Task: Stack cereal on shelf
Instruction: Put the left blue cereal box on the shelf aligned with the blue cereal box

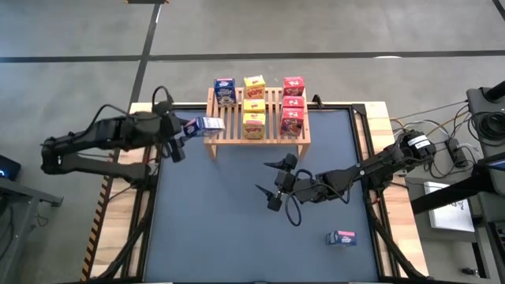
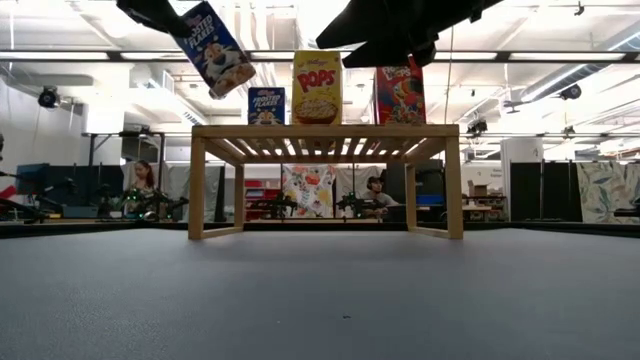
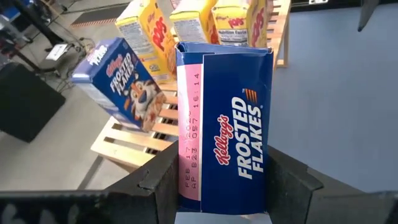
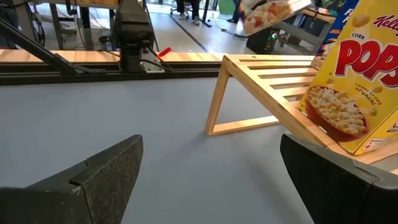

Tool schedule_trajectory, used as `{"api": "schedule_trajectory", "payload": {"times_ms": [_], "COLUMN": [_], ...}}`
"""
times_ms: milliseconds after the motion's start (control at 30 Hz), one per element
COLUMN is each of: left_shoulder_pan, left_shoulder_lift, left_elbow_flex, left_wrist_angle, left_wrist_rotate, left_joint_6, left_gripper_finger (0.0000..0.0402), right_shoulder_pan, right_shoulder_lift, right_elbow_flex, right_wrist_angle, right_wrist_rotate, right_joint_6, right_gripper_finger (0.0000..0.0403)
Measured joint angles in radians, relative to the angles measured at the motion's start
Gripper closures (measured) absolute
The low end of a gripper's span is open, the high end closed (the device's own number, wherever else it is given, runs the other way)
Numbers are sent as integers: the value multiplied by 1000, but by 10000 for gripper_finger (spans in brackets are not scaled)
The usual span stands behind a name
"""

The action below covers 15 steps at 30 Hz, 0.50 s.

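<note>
The shelf (image 1: 272, 132), a slatted wooden rack, stands at the table's far side. On it stand one blue cereal box (image 1: 225, 89), three yellow ones (image 1: 254, 105) and three red ones (image 1: 293, 104). My left gripper (image 1: 192, 128) is shut on another blue box (image 1: 207, 124) in the air at the shelf's left end; the low view shows this box (image 2: 214, 48) tilted above the shelf top (image 2: 325, 130). My right gripper (image 1: 267, 178) hangs open over the mat in front of the shelf, touching nothing. A third blue box (image 1: 342, 237) lies on the mat at the near right. My left gripper pinches the blue box between its two fingers (image 3: 155, 183) at the box's end nearest the wrist. They press the two faces on either side of the narrow printed panel (image 3: 205, 180). The fingers come from the table's left, slanting down. The box is lifted clear and tilted, its free end toward the shelf.
The dark mat (image 1: 221, 229) covers the table between wooden side rails. The slats in front of the blue box on the shelf's left part (image 3: 134, 140) are bare. Cables and equipment (image 1: 454, 146) lie beyond the table's right edge. People sit in the room behind (image 2: 140, 180).
</note>
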Motion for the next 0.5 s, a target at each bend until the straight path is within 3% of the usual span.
{"api": "schedule_trajectory", "payload": {"times_ms": [267,500], "left_shoulder_pan": [228,369], "left_shoulder_lift": [45,129], "left_elbow_flex": [54,158], "left_wrist_angle": [-12,-13], "left_wrist_rotate": [130,359], "left_joint_6": [149,226], "left_gripper_finger": [233,233], "right_shoulder_pan": [0,0], "right_shoulder_lift": [0,0], "right_elbow_flex": [0,0], "right_wrist_angle": [-19,-18], "right_wrist_rotate": [0,0], "right_joint_6": [1,3], "right_gripper_finger": [35,35]}}
